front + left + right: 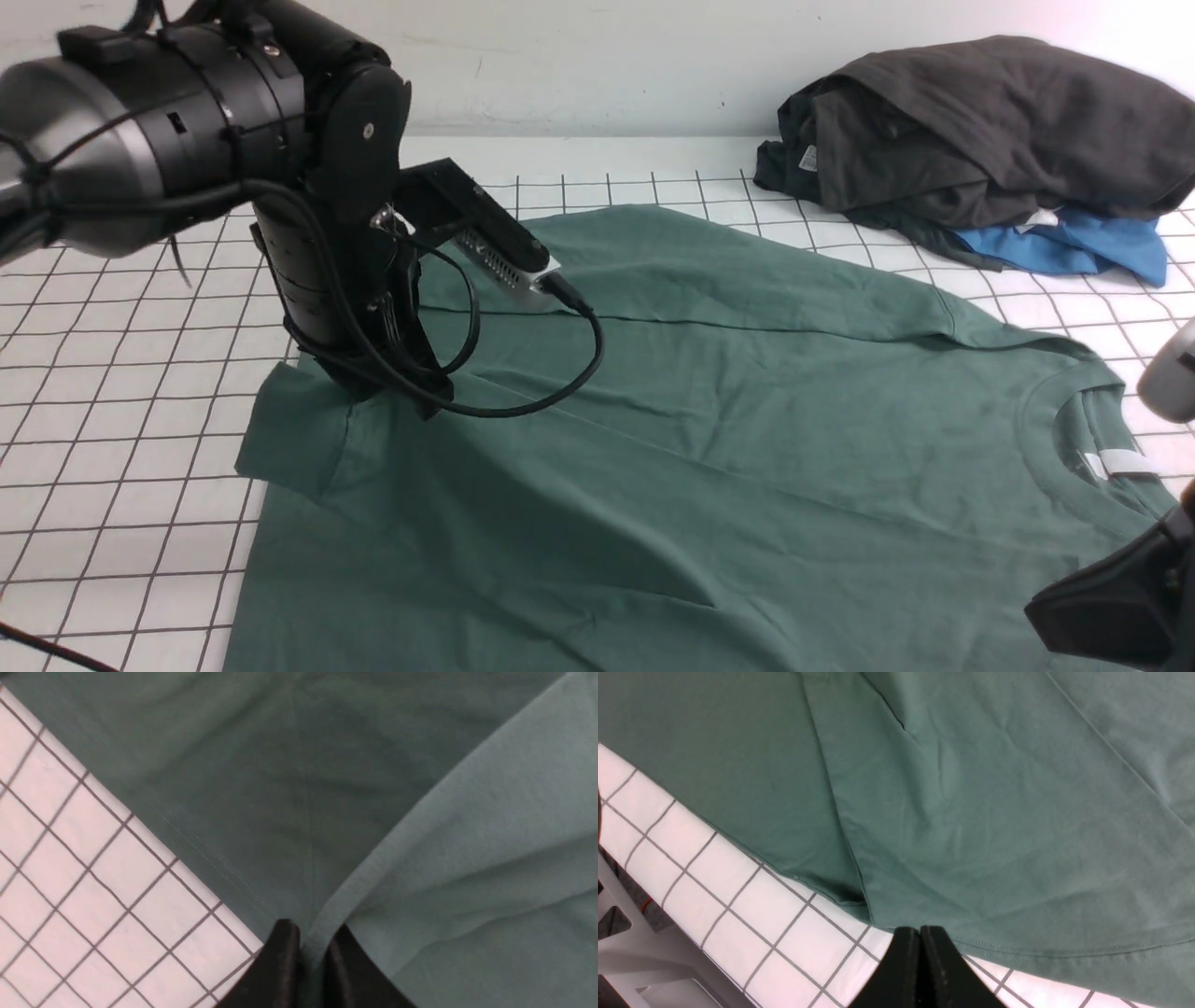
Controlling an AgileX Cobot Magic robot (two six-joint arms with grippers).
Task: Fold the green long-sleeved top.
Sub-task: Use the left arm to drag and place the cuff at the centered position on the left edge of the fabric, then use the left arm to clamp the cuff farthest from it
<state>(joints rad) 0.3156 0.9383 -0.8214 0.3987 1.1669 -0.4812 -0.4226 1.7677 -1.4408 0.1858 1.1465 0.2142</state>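
Observation:
The green long-sleeved top lies spread on the gridded table, with its ribbed neck and white neck label at the right. No chest logo shows. My left gripper points down at the top's left part, beside a turned-over flap. In the left wrist view this gripper is shut on a raised fold of the top. My right gripper is shut with nothing between its fingers, just off the top's stitched hem. In the front view the right gripper shows, at the lower right.
A dark grey-black heap of clothes lies at the back right on a bright blue garment. The left arm's cable hangs over the top. In the right wrist view the table's edge and a white frame lie close by.

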